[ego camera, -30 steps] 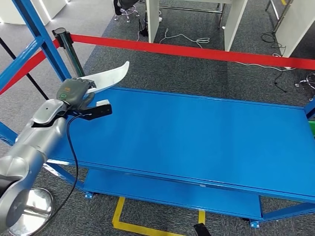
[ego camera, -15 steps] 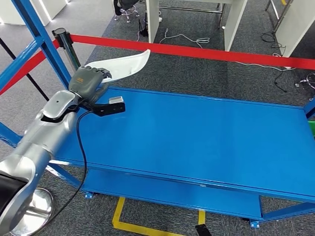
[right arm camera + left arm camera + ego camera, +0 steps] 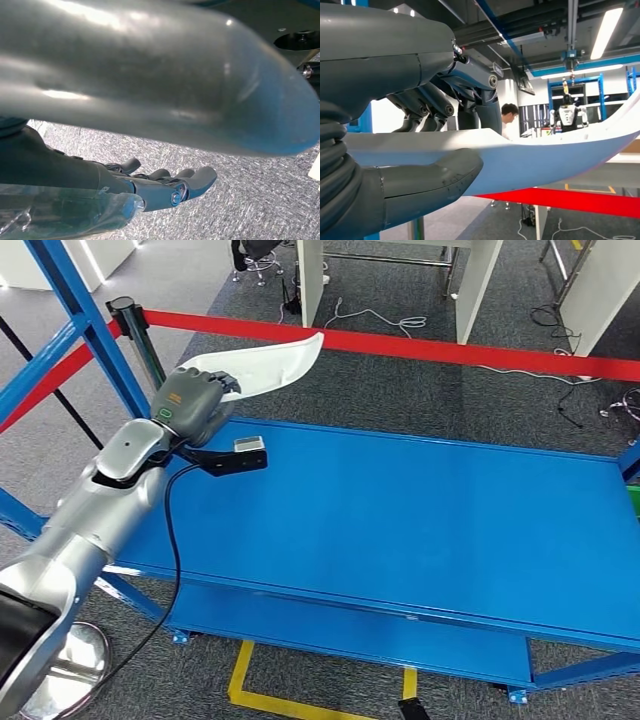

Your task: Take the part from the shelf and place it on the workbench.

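Observation:
My left hand (image 3: 192,400) grips a long white curved part (image 3: 268,362) by its near end, above the far left corner of the blue workbench (image 3: 423,520). The part points away to the right, over the workbench's back edge, and hangs clear of the surface. In the left wrist view the white part (image 3: 546,157) lies between the thick thumb (image 3: 429,177) and the darker fingers (image 3: 440,102). In the right wrist view my right hand (image 3: 166,185) hangs over grey carpet with its fingers stretched out and nothing in it.
A red barrier tape (image 3: 423,345) runs behind the workbench from a black post (image 3: 132,325). Blue shelf uprights (image 3: 75,315) stand at the left. A lower blue shelf (image 3: 340,635) lies under the bench. Cables and white table legs sit on the carpet beyond.
My left arm has carried the white part up and to the right, from the workbench's left edge toward its back left corner. The part now reaches further over the red tape.

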Controlling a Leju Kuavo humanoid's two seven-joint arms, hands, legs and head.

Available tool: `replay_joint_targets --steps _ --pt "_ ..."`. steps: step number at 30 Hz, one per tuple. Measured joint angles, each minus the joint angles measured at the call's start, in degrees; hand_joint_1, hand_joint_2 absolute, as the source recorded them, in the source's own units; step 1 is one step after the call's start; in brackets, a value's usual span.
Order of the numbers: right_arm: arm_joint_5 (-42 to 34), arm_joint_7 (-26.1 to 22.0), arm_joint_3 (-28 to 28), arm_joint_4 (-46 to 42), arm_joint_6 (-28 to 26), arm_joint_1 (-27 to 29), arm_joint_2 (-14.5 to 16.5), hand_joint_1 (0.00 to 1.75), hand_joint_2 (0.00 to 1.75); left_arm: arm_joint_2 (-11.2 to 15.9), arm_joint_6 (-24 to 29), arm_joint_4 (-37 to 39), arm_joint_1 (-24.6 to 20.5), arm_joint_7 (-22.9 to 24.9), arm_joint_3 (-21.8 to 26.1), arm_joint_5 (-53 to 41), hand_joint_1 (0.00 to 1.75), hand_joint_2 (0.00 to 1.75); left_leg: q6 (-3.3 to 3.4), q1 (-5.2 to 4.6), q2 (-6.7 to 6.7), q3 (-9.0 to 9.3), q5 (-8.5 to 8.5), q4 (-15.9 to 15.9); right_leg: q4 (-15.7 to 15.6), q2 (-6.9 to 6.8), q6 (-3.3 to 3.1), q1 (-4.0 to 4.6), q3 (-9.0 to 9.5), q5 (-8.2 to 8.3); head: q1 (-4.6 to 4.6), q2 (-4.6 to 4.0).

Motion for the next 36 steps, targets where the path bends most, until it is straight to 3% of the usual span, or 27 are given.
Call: replay_joint_targets --steps 8,16,25,36 --pt "0.0 0.0 -0.4 0.0 0.0 0.2 0.0 0.00 0.00 0.1 1.3 -0.3 0.0 0.5 -1.1 0.1 1.75 1.75 0.00 0.00 0.00 0.00 0.00 0.0 0.0 0.00 0.00 0.01 0.00 0.00 0.00 0.00" --pt "0.3 0.0 -1.3 0.0 -0.4 0.4 0.0 0.00 0.00 1.1 9.7 -7.7 2.2 3.7 -3.5 -5.6 1.75 1.75 0.01 0.00 0.00 -0.01 -0.01 0.0 0.0 -0.01 0.01 0.00 0.00 -0.01 -0.01 -0.01" --pt "0.1 0.0 -2.6 0.0 -0.5 0.5 0.0 0.00 0.00 2.6 7.9 -21.2 5.8 6.1 -6.6 -8.2 1.75 1.75 0.08 0.00 0.00 -0.03 -0.06 0.0 0.0 -0.03 0.04 0.00 -0.01 -0.03 0.00 0.00" --pt "0.1 0.0 -2.8 0.0 -0.5 0.5 0.0 0.00 0.00 3.2 6.2 -25.6 7.2 6.7 -7.7 -6.9 1.75 1.75 0.11 -0.05 -0.01 -0.03 -0.08 0.0 0.0 -0.03 0.07 -0.05 0.00 -0.04 0.00 0.00"
